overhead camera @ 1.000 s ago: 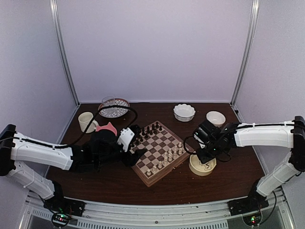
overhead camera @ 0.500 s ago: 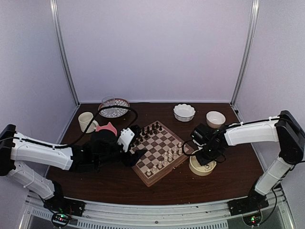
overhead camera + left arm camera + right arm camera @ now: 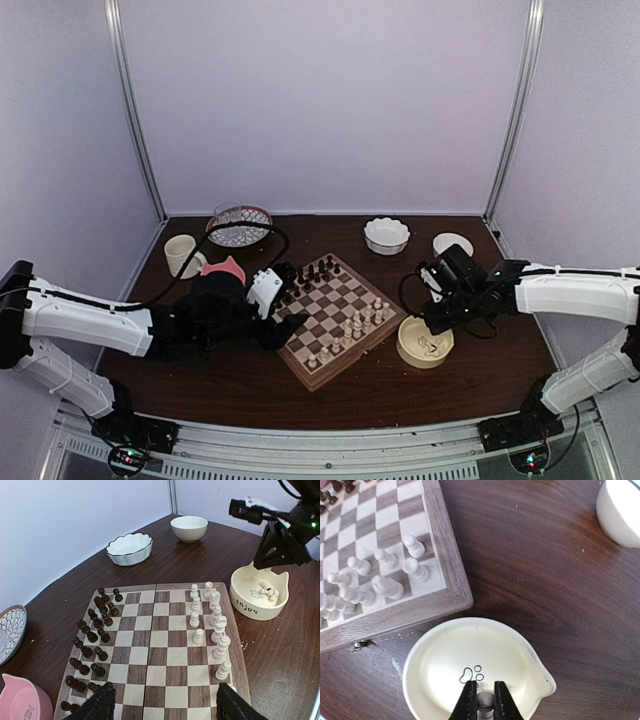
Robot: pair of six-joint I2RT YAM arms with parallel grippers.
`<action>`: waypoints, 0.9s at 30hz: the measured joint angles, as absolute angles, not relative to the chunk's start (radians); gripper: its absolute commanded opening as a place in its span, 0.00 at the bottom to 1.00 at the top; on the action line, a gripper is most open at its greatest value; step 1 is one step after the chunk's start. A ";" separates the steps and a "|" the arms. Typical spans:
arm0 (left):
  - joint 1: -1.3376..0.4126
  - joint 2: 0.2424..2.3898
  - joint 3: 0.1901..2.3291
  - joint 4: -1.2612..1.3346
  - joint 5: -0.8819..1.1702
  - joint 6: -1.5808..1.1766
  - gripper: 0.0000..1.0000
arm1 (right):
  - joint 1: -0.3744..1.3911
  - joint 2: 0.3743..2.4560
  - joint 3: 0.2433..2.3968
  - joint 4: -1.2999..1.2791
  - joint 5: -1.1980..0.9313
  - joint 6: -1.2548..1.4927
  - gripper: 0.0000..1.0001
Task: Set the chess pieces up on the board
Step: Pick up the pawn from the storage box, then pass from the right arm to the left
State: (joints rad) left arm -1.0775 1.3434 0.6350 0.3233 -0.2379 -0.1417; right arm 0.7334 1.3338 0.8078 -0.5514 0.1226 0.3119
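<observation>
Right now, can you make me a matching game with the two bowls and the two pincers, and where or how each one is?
Things:
1. pink bowl
2. scalloped white bowl
3. right pincer
4. left pincer

Places or states:
a. open with nothing in it, at the edge of the board
b. at the far side of the table, behind the board
c. shut on a cream piece in the cat-eared bowl
d. left of the board

Pairs: 1-d, 2-b, 3-c, 4-a
</observation>
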 measured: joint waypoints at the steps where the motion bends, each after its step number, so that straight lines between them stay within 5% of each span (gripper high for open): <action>1: -1.077 1.343 0.635 0.323 -0.236 -0.142 0.70 | 0.733 1.297 0.793 -0.535 0.120 0.310 0.08; 16: -1.077 1.327 0.621 0.372 -0.111 -0.164 0.70 | 0.733 0.944 0.609 -0.153 -0.234 0.292 0.04; 27: -0.987 1.308 0.588 0.429 0.017 -0.269 0.65 | 0.791 1.347 0.758 0.205 -0.442 0.347 0.04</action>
